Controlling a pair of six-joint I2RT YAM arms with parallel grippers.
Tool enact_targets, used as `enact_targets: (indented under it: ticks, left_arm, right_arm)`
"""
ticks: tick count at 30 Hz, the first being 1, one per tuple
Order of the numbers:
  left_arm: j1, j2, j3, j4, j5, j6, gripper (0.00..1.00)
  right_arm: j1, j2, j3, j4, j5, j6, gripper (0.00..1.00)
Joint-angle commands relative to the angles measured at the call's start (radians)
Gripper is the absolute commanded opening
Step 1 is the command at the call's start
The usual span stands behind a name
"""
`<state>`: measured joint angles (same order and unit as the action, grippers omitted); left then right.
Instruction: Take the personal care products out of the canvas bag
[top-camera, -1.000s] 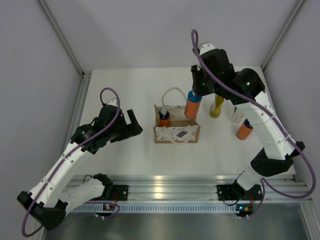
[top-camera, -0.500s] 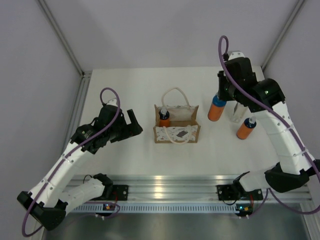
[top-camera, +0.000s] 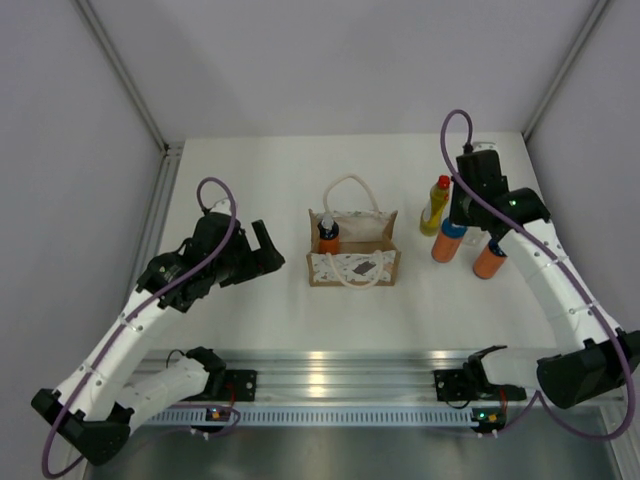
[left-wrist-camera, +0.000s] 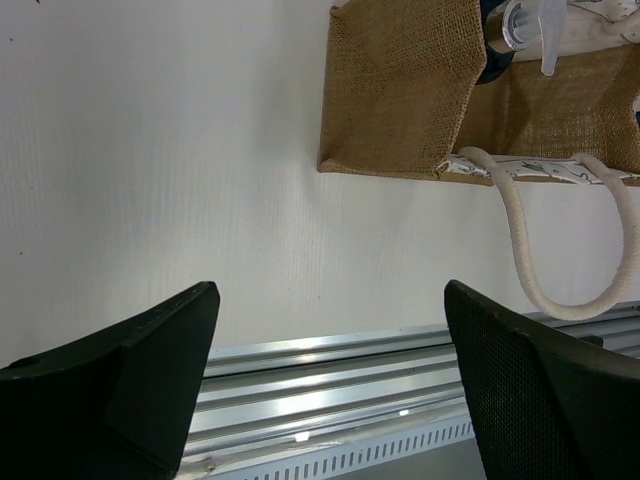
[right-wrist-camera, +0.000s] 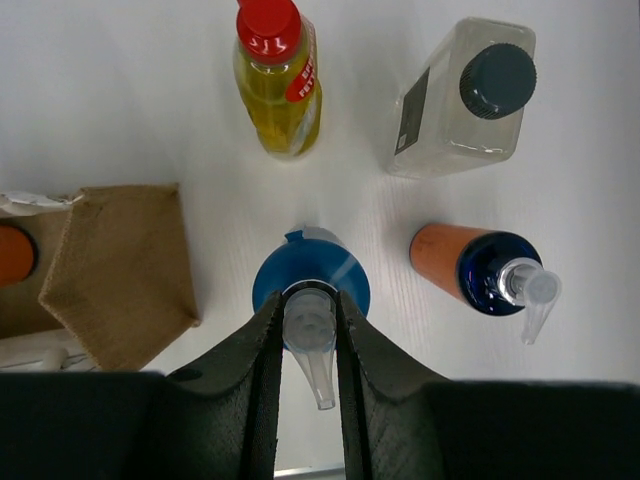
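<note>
On the white tabletop (top-camera: 260, 190), three bottles stand outside the tan canvas bag (top-camera: 353, 267): the slim yellow bottle (right-wrist-camera: 278, 85), the whitish bottle (right-wrist-camera: 465, 100) and an orange blue-capped bottle (right-wrist-camera: 470, 265). Your right gripper (right-wrist-camera: 308, 312), jaws clenched, grasps a second orange bottle (right-wrist-camera: 340, 270) beside them (landed or not, I cannot tell). A third orange bottle (top-camera: 328, 238) waits inside; your left gripper (left-wrist-camera: 330, 300) hovers nearby, jaws released.

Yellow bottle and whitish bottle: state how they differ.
The yellow bottle is slim and round, the whitish bottle broad and boxy. The yellow bottle has a red cap, the whitish bottle a dark grey cap. Both stand upright on the table, outside the canvas bag.
</note>
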<state>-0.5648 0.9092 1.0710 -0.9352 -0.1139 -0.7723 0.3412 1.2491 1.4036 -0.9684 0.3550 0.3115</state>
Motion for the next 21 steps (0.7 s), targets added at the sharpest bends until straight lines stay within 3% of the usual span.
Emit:
enact_targets:
  ticks: [1,10,16,21]
  left_arm:
    - [-0.003,-0.013,-0.009,0.041,0.025,0.007,0.99]
    - [-0.003,-0.006,0.049,0.035,0.023,0.083,0.99]
    - [-0.003,0.077,0.179,-0.019,-0.01,0.18,0.99]
    - [-0.003,0.16,0.306,-0.05,-0.013,0.225,0.99]
  right_arm:
    - [-0.033,-0.053,-0.05,0.221,-0.005,0.012,0.0]
    - [-0.073,-0.036,-0.216,0.346,-0.013,0.014,0.0]
    - [-0.076,-0.033,-0.273,0.361,-0.016,0.02,0.01]
    - [-0.076,-0.024,-0.278,0.358,-0.024,0.021,0.32]
